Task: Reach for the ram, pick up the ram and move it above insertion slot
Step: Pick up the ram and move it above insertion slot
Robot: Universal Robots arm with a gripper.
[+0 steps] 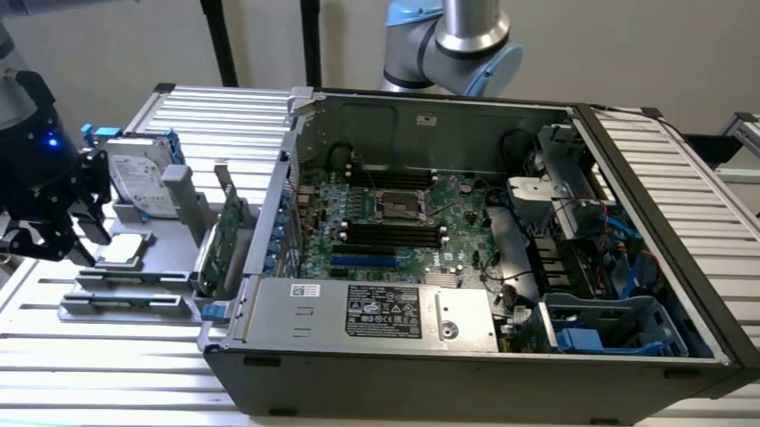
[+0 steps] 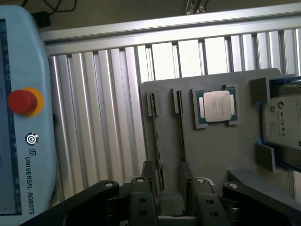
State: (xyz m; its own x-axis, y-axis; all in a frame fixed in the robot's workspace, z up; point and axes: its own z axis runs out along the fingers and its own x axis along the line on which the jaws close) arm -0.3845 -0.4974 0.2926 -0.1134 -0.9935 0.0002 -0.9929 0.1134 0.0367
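Progress is basically at the reach stage: gripper (image 2: pixel 171 209) hovers over the gray holder (image 2: pixel 216 160), fingers about half open and empty, ram (image 2: pixel 158 150) standing on edge just below them. Pickup and the trip to the insertion slot (image 1: pixel 392 231) aren't done yet.

The exterior view is lit softly and evenly, with no hard-edged shadows. The ribbed aluminium surface (image 1: pixel 107 356) washes out almost to white toward the lower left of the frame. The inside of the open grey metal computer case (image 1: pixel 356 365) is dimmer, and its bays on the exterior view's right sink into shadow. The black end effector (image 1: pixel 53 249) at the exterior view's left is a dark mass, with a small blue indicator light (image 1: pixel 50 140) glowing above it. In the wrist view the surface glares white between its ribs. The square silver processor chip (image 2: pixel 217 106) shows a dull sheen, and the flat grey plastic tray (image 2: pixel 211 155) is evenly lit.
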